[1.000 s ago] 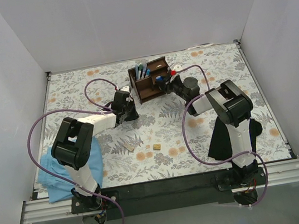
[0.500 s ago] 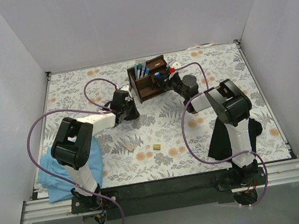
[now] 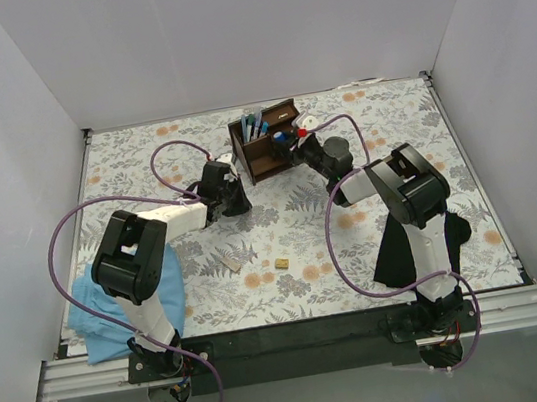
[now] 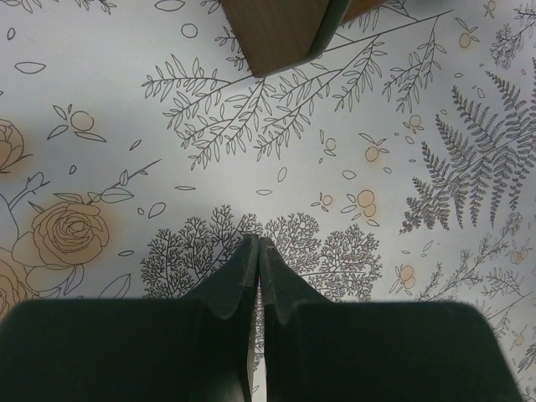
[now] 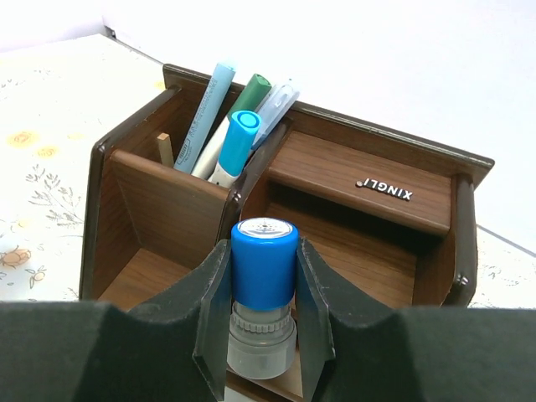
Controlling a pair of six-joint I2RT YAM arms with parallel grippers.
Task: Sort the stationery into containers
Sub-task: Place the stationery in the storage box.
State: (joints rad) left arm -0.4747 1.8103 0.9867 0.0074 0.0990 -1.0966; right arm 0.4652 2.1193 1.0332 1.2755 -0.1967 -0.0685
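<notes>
**Pens in, two pieces out**

The dark-brown wooden desk organiser point(image 3: 265, 144) stands at 12 o'clock, with blue and green pens point(image 5: 219, 126) leaning in its tall slot. A short blue-and-grey cylinder point(image 5: 264, 272) is gripped upright before it. A small tan block point(image 3: 282, 262) lies at its 6 o'clock, a flat beige piece point(image 3: 231, 263) at 7.

in 1 second, carried the blue-and-grey cylinder point(image 5: 263, 289), clamped in the right gripper point(image 3: 285, 142), a little leftward in the top view, at the organiser's point(image 3: 261, 162) open right-hand compartments. swung the red mark point(image 3: 301, 132) on that gripper leftward too, and drew the purple cable point(image 3: 329, 237) along behind.
</notes>
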